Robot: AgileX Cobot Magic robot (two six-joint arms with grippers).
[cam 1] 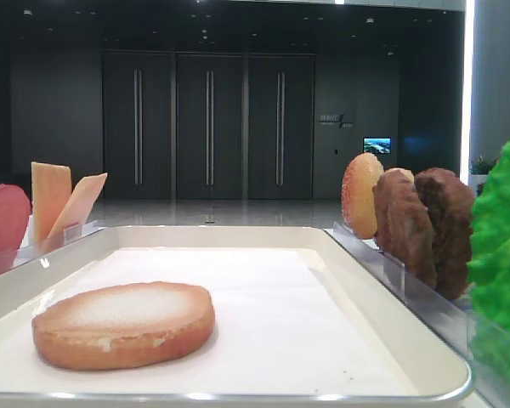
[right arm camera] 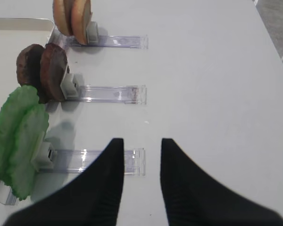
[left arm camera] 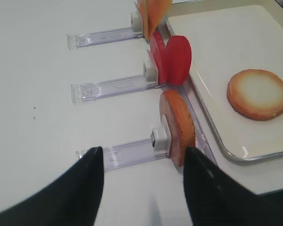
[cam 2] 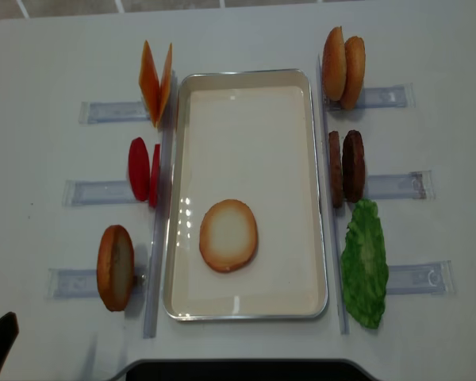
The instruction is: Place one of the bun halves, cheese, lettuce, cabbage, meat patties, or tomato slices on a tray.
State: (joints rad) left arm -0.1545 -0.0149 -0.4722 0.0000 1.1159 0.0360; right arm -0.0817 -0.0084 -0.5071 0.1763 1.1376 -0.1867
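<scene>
You have bare tray [cam 2: 246, 119] beyond the bun half [cam 2: 228, 235], which lies flat near its front rim. Your left gripper [left arm camera: 144, 165] and right gripper [right arm camera: 141, 162] are both spread, empty, outside the tray.

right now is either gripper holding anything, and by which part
Nothing is held. The left gripper and the right gripper both stand open over the bare table.

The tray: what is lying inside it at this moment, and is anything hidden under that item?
Inside the tray lies one bun half, flat, cut face up, toward the near end. The remaining floor is bare. What lies under the bun half cannot be seen, because the bun covers that spot.
</scene>
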